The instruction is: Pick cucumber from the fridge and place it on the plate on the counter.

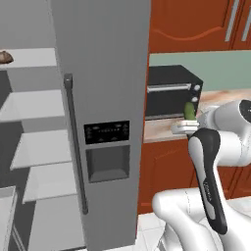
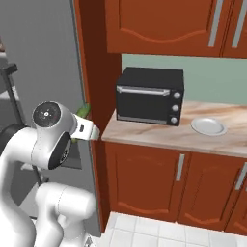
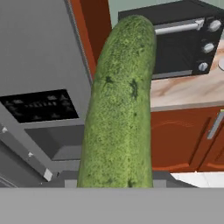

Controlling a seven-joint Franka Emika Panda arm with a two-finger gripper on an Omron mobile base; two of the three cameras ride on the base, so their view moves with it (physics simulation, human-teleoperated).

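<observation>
Your cucumber [image 3: 120,109] runs up the middle of the hand view, long axis near vertical in the frame and leaning a little right at its rounded top end, which sits against the black oven [image 3: 183,39] behind. Its lower end drops out of sight at the bottom, where the jaws pinch it. In the left base view you see only its green tip [image 1: 189,110] poking upward above the gripper [image 1: 186,127], at centre right, in front of the oven's lower right corner. In the right base view it shows as a small green end [image 2: 84,111] at left centre, tilted up and right beside the fridge [image 2: 43,72] edge, with the gripper [image 2: 88,129] just below it.

The plate [image 2: 208,126] sits on the counter [image 2: 159,135] at right centre of the right base view, to the right of the oven and well apart from the cucumber; nothing lies in it.

In the left base view the fridge's open shelves [image 1: 39,147] fill the left side; a small brown item [image 1: 5,58] rests on the top one at upper left
</observation>
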